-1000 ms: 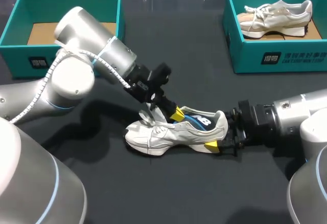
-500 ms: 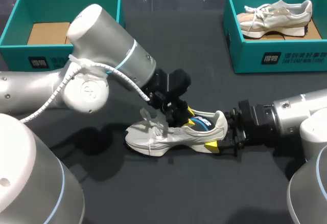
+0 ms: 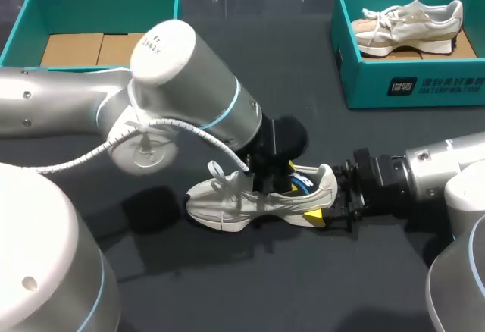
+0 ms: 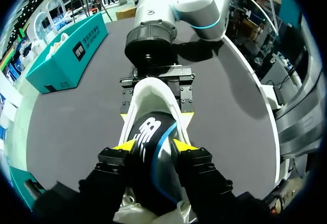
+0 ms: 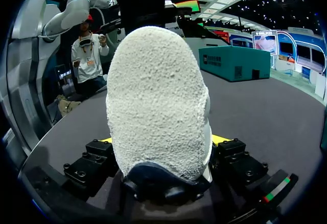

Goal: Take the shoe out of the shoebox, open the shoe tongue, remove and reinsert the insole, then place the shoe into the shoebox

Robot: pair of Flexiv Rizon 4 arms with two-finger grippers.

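The table (image 3: 227,286) bears a white shoe (image 3: 227,203), upright. The left arm (image 3: 189,82) bends over the shoe's opening, and the right arm (image 3: 439,173) lies behind its heel. A teal shoebox (image 3: 30,82) sits well beyond the shoe's toe. The right gripper (image 5: 162,139) clamps the heel from both sides. The left gripper (image 4: 153,144), set narrow, pinches the dark insole (image 4: 148,129) inside the shoe.
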